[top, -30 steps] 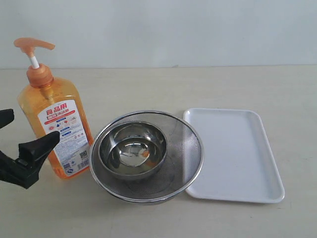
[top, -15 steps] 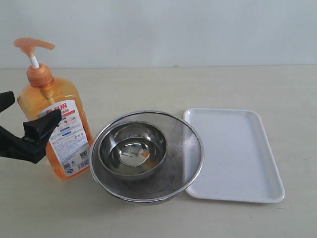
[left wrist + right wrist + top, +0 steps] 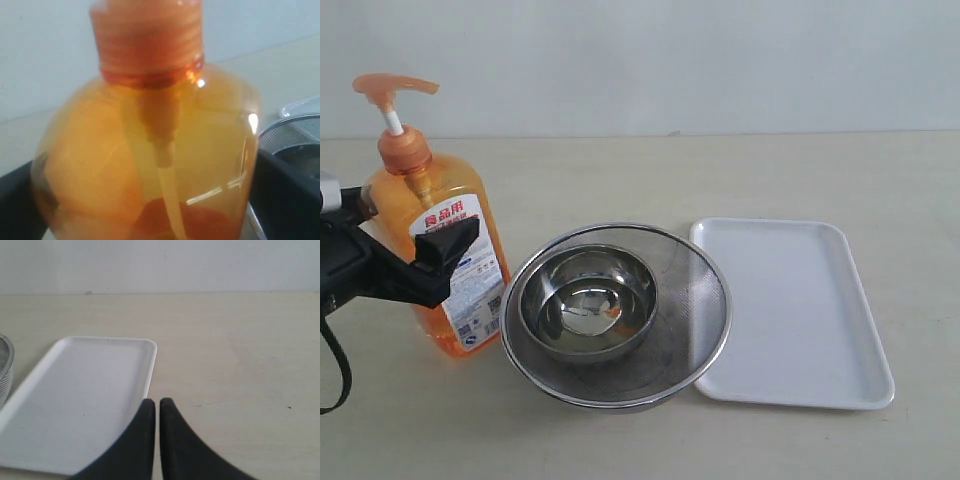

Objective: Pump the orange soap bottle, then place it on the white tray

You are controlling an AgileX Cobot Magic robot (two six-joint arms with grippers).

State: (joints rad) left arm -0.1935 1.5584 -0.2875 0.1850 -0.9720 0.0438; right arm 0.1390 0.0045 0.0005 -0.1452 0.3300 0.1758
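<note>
The orange soap bottle (image 3: 430, 195) stands upright at the left of the table, its pump head (image 3: 395, 87) raised. My left gripper (image 3: 415, 228) is open and straddles the bottle's body: one black finger (image 3: 445, 250) crosses the label in front, the other is behind. In the left wrist view the bottle (image 3: 150, 150) fills the space between the black fingers (image 3: 285, 195). The white tray (image 3: 790, 310) lies flat at the right, with nothing on it. My right gripper (image 3: 157, 402) is shut and empty, hovering to the right of the tray.
A small steel bowl (image 3: 588, 300) sits inside a larger steel mesh bowl (image 3: 705, 300), between the bottle and the tray and close to the bottle's side. The mesh bowl's rim (image 3: 295, 130) shows in the left wrist view.
My left gripper has moved to the right until its fingers stand on either side of the bottle. The bottle has shifted slightly right. The right gripper is unchanged.
</note>
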